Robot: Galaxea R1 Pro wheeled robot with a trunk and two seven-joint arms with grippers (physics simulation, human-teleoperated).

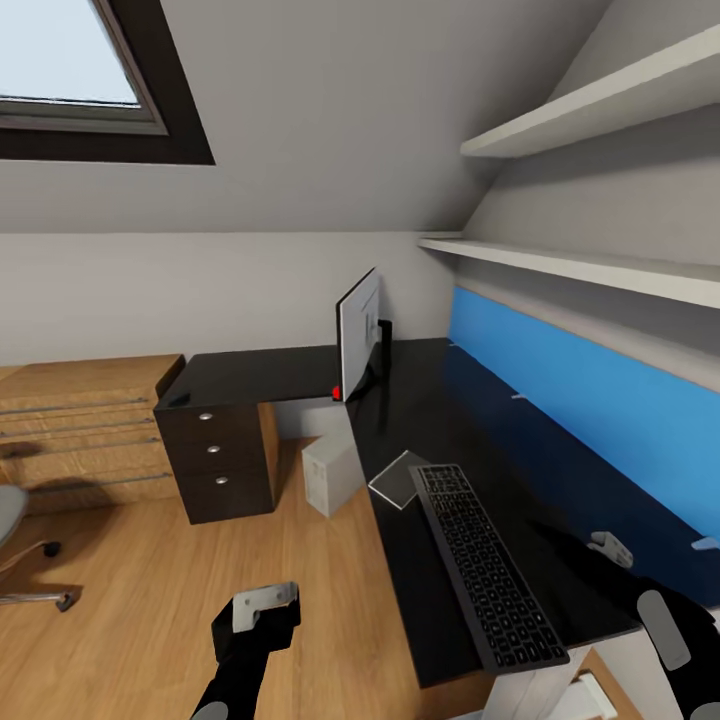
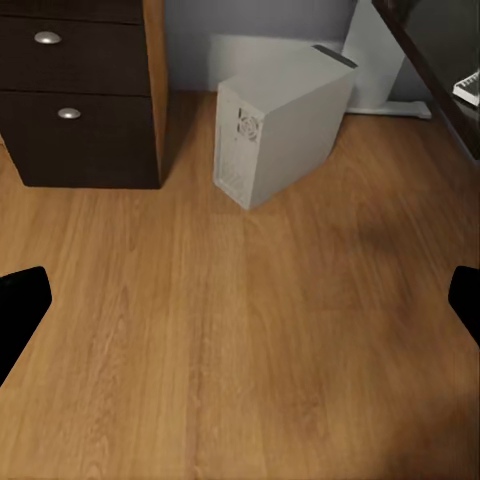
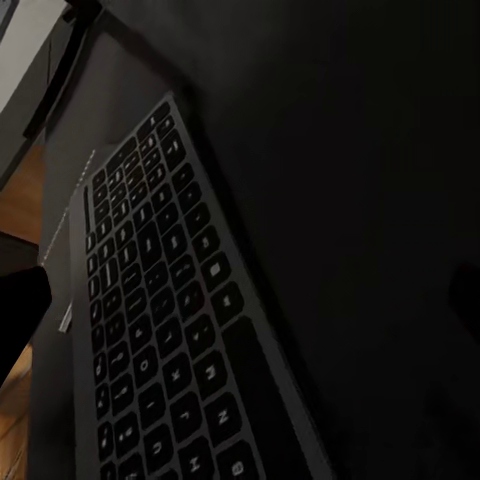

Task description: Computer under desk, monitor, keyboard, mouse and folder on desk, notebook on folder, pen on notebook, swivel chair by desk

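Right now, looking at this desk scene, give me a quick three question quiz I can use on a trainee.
1. True or false: the keyboard lies on the desk.
2. Where does the computer stand? A) on the desktop B) on the floor by the drawer unit C) on a shelf
3. Fill in: the monitor stands near the desk's inner ____.

Key
1. True; it lies along the front edge, partly over a thin grey notebook.
2. B; the left wrist view shows it on the wood floor.
3. Corner.
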